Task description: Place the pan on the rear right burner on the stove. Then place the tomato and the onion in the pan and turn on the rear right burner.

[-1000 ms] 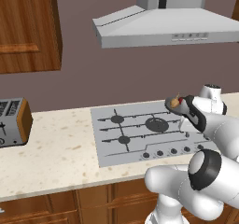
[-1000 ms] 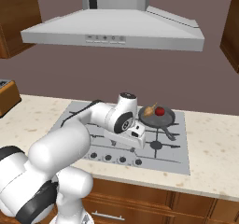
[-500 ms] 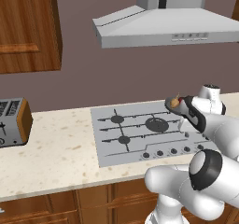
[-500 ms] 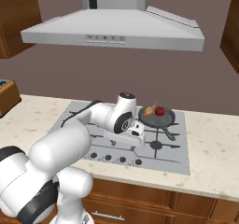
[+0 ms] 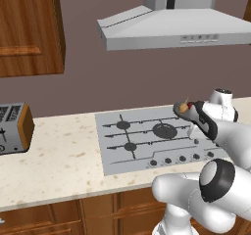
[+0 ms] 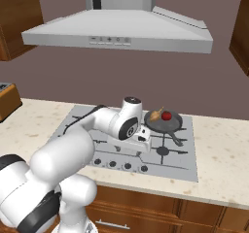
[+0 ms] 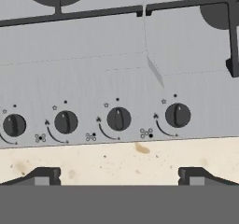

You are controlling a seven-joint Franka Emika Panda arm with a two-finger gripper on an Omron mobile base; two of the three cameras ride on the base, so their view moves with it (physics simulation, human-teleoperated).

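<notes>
Right at the front edge of the stove (image 7: 116, 73), the gripper (image 7: 119, 175) hangs over the speckled beige counter (image 7: 116, 160) with its two dark fingertips (image 7: 44, 175) spread wide apart and nothing between them. So the claw is fully open and empty.

Just past the fingertips in the hand view there's the row of knobs: four small dark round ones in a line on the silver cooktop, the rightmost knob (image 7: 178, 115) being the one nearest the right fingertip. Each has a little burner diagram printed beside it. Beyond the knobs you get the thin black grate bars (image 7: 70, 15) running across.

From the right base view, the white arm reaches over the front of the stove (image 6: 185, 166), and behind it the pan (image 6: 164, 122) sits on the rear right burner, handle pointing toward the front right. Can't really see the burner cap itself since the skillet covers it. The tomato (image 6: 166, 115) is inside the pan, and the onion (image 6: 155, 115) is right beside it on its left, also in the pan, pretty much touching.

In the left base view the onion (image 5: 184, 106) peeks out just behind the arm at the back right of the stove (image 5: 117, 160). Further off to the left on the counter there's a toaster (image 5: 14, 129), and the range hood (image 6: 116, 30) hangs above everything.
</notes>
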